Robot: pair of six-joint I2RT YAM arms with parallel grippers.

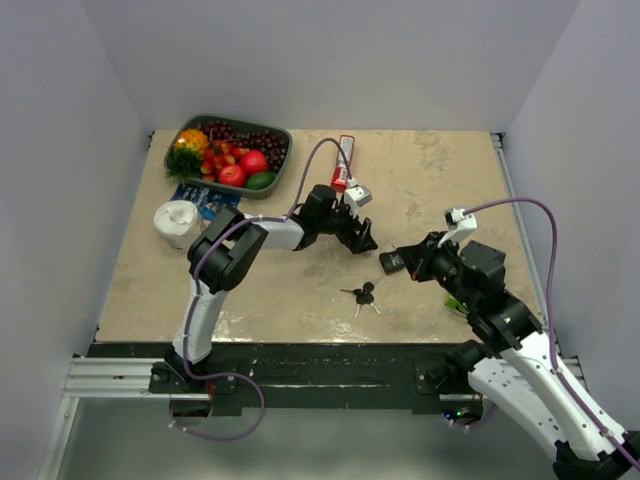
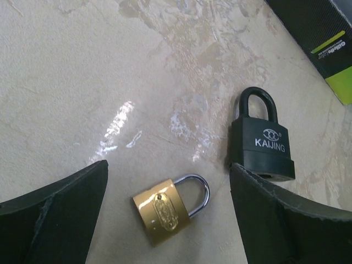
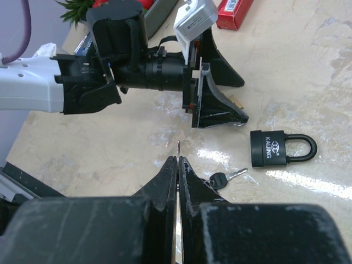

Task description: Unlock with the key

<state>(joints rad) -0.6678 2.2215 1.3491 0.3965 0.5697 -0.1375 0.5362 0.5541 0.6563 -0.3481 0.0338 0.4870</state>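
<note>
We are looking at the key (image 1: 365,294), a small bunch with black heads and silver blades, which is lying flat on the table (image 1: 250,300) near the middle, with nothing gripping it. In the right wrist view one black head and its blade are showing just to the right of the right gripper (image 3: 177,160).

The right gripper's jaws are pressing fully together. A thin silvery sliver is showing edge-on in the seam between them, and we cannot tell what it is. The gripper is pointing toward the left arm.

The left gripper (image 2: 169,166) is standing with its jaws spread wide, holding nothing. Between its fingers (image 2: 66,209) the brass lock (image 2: 162,212) is lying flat, its steel shackle pointing toward the right finger, apart from both fingers. The black lock (image 2: 263,148) is lying with its shackle closed, its lower edge tucked just behind the tip of the right finger. We cannot tell whether they are touching.

From above, the key is lying nearer the arm bases than either lock. A tray (image 1: 283,135) of fruit is sitting at the far left corner of the table, and a red box (image 1: 343,178) is lying beyond the left gripper.
</note>
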